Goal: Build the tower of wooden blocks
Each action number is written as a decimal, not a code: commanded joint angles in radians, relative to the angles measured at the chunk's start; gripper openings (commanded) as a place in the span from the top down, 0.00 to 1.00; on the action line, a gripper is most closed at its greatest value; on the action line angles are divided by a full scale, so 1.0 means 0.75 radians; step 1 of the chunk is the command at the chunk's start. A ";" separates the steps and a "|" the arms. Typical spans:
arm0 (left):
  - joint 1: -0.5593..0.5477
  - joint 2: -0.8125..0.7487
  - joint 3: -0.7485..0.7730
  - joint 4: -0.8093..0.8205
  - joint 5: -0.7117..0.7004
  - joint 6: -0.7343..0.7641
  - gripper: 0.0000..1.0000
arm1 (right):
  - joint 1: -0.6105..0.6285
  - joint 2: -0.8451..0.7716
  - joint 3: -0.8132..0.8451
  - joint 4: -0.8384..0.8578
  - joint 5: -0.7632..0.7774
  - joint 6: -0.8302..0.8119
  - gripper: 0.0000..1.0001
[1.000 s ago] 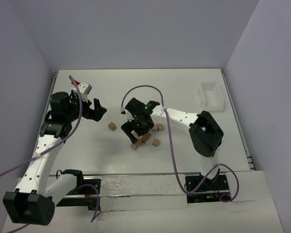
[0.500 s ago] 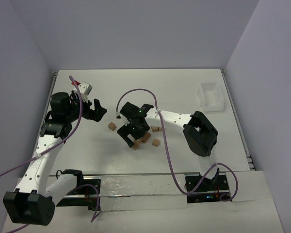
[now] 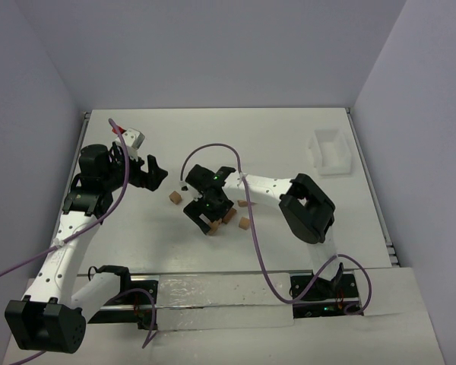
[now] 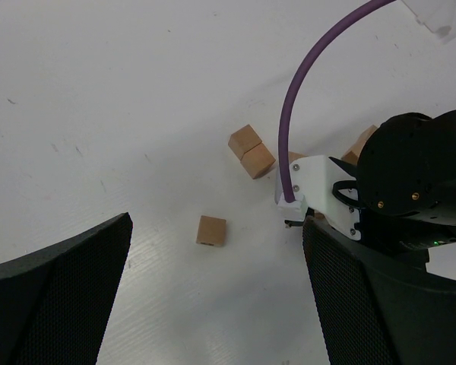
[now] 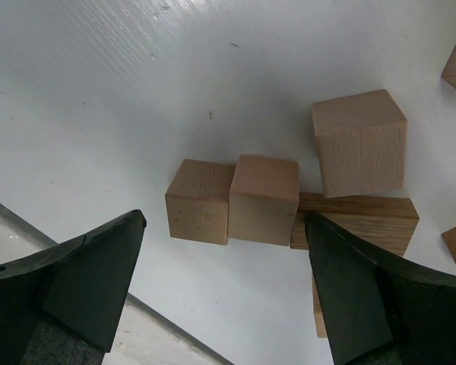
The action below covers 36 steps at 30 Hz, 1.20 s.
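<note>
Pale wood blocks (image 3: 245,223) lie loose in the middle of the white table (image 3: 159,243), a little way out from the arm bases. Most sit in a small cluster, and one block (image 3: 175,198) lies alone to its left. The right gripper (image 3: 207,211) hangs low over the cluster, jaws spread and holding nothing. Its wrist view shows two cubes (image 5: 264,199) side by side and touching in the gap between the fingers (image 5: 83,281), with the left finger standing apart from them. A third cube (image 5: 359,142) lies just beyond, next to a darker piece of wood (image 5: 365,219); whether it rests on that piece I cannot tell. Slightly further out and to the left, the left gripper (image 3: 156,173) is held above the table, jaws wide and empty, and the lone block shows between its fingers in its wrist view. At the far right stands a white plastic bin (image 3: 330,152).
</note>
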 commanded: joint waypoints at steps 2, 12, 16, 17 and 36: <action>0.009 -0.008 0.006 0.057 0.032 0.002 0.01 | 0.015 -0.005 0.023 0.052 0.044 -0.021 0.10; 0.009 -0.012 0.006 0.057 0.034 0.004 0.01 | 0.053 -0.017 -0.006 0.075 0.112 -0.040 0.14; 0.009 -0.012 0.004 0.059 0.036 0.004 0.01 | 0.071 -0.025 -0.028 0.085 0.132 -0.042 0.16; 0.009 -0.012 0.004 0.059 0.036 0.006 0.01 | 0.071 -0.028 -0.028 0.085 0.134 -0.042 0.16; 0.009 -0.019 -0.008 0.063 0.034 0.006 0.01 | 0.085 -0.047 -0.053 0.099 0.149 -0.054 0.31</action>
